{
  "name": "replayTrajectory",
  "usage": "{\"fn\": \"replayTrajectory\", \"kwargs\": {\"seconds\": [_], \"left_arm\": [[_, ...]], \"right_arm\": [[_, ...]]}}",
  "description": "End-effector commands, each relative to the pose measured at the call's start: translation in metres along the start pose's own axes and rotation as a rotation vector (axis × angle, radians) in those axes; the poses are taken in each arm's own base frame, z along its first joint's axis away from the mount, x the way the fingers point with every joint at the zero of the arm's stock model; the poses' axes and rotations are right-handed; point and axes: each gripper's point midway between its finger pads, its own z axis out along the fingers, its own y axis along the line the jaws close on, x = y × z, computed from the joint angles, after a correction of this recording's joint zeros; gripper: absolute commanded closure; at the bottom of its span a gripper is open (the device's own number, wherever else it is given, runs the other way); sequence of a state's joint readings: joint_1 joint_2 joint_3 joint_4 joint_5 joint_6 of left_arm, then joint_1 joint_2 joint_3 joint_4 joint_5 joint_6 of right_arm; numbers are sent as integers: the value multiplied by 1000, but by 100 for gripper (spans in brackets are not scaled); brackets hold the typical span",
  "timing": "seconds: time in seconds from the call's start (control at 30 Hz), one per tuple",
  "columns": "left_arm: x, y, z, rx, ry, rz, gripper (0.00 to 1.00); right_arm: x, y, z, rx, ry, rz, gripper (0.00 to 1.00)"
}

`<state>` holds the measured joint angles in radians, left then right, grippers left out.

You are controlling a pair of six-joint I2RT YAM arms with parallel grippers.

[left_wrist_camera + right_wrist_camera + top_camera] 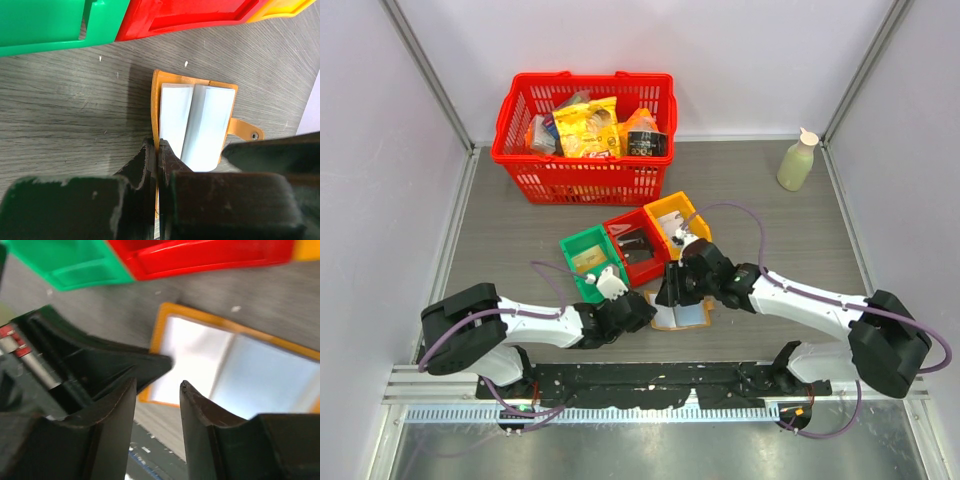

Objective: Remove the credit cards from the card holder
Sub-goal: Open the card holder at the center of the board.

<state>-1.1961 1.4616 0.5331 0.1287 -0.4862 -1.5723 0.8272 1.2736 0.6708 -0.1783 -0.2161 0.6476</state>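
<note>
left gripper (158,146) pinches card holder (195,120)

Robot test cell in a lab

Pale walls (360,200) on metal frame posts (425,70) close in a grey table (770,200); two white arms (535,322) stand on a black base plate (650,378), near a red shopping basket (585,182).

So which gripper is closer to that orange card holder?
Left. The left gripper is pinching the edge of the card holder, so it is touching it. The right gripper hangs just over it with its fingers apart. It isn't touching it.
</note>
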Motion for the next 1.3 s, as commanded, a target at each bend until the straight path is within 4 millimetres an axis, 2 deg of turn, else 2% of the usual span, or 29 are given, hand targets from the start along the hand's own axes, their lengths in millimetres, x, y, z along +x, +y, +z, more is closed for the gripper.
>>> {"fn": "replayTrajectory", "kwargs": {"seconds": [0.0,0.07,0.17,0.47,0.7,0.87,1.13,1.27], "left_arm": [[-4,-1,1,16,-25,-25,100],[-3,0,1,16,-24,-23,100],[-3,-1,1,19,-23,-24,100],[-3,-3,1,20,-25,-18,100],[-3,-4,0,22,-26,-18,100],[-3,-4,1,21,-24,-17,100],[-2,-6,1,23,-23,-14,100],[-2,-7,1,24,-25,-15,100]], "right_arm": [[-21,-50,-23,306,-121,-31,52],[-18,-64,-30,376,-119,-34,47],[-10,-73,-30,411,-90,-29,43],[6,-79,-12,395,-34,-12,43],[11,-87,-7,421,-19,-14,42],[13,-77,-4,358,-13,-10,43],[0,-52,-7,257,-48,-3,58],[-5,-29,-13,159,-56,-6,62]]}}
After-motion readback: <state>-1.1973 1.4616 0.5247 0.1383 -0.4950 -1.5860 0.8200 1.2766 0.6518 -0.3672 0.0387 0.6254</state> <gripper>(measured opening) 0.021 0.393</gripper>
